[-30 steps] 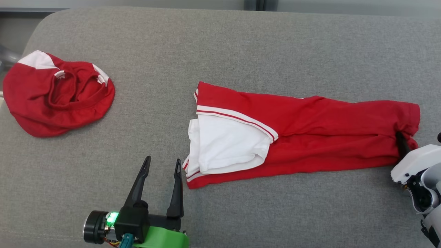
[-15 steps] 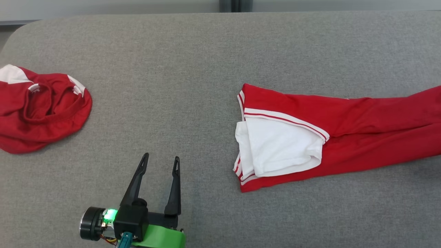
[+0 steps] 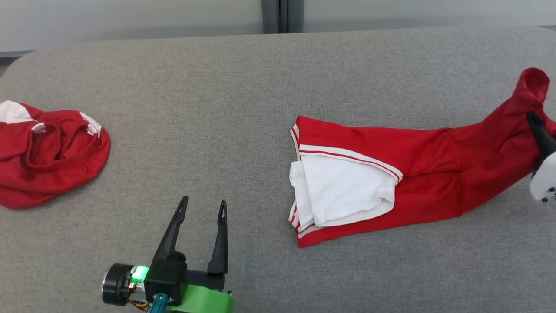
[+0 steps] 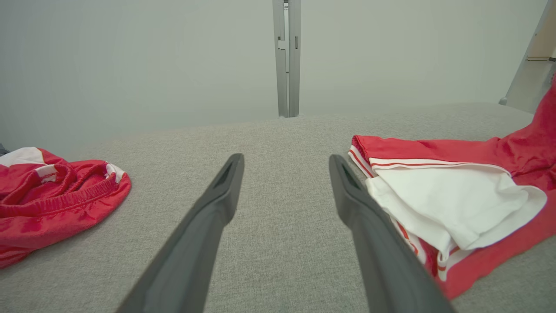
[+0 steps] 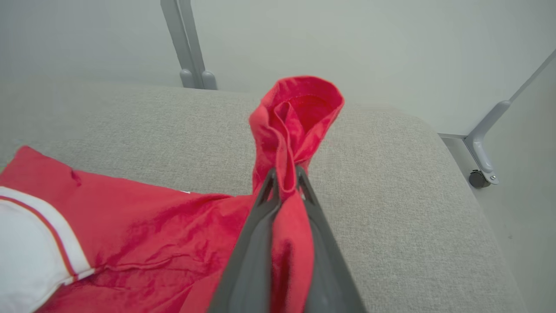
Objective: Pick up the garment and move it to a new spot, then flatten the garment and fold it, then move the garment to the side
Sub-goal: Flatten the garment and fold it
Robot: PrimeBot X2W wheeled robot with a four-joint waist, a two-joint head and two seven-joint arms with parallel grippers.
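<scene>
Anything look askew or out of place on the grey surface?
The garment lies unflattened: its right end is bunched and lifted in the shut right jaws, and white fabric spills out at its left end. A second garment sits crumpled far left.

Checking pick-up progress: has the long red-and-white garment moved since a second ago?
Yes. The long red-and-white garment slid right, away from the crumpled red garment, and its end in the right pincer rose.

Soft, even light; sharp frames
</scene>
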